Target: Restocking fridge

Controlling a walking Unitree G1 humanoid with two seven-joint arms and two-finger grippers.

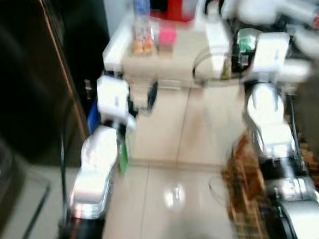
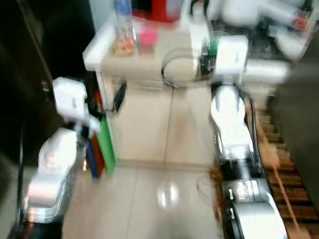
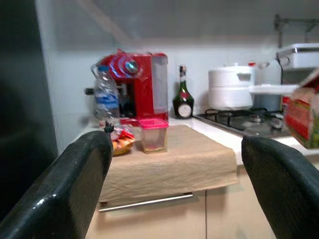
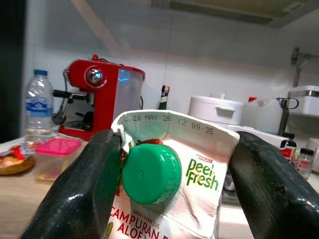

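My right gripper [image 4: 174, 199] is shut on a white Peel Fresh juice carton [image 4: 199, 169] with a green screw cap [image 4: 151, 173], holding it upright by its sides. In the blurred left eye view the carton [image 1: 217, 39] is held up over the counter's front edge. My left gripper [image 3: 179, 184] is open with nothing between its fingers, and it points at the counter. It hangs in front of the counter's left end [image 1: 142, 97]. The dark fridge [image 1: 20, 80] stands to my left.
The counter [image 3: 199, 164] carries a beige cloth, a water bottle [image 3: 106, 99], a pink-lidded tub [image 3: 153, 134], a snack plate [image 3: 121, 143] and a red coffee machine [image 3: 139, 84]. Further right are a green bottle [image 3: 183, 97], a white pot [image 3: 230, 89] and a hob. Pale floor tiles [image 1: 170, 195] lie below.
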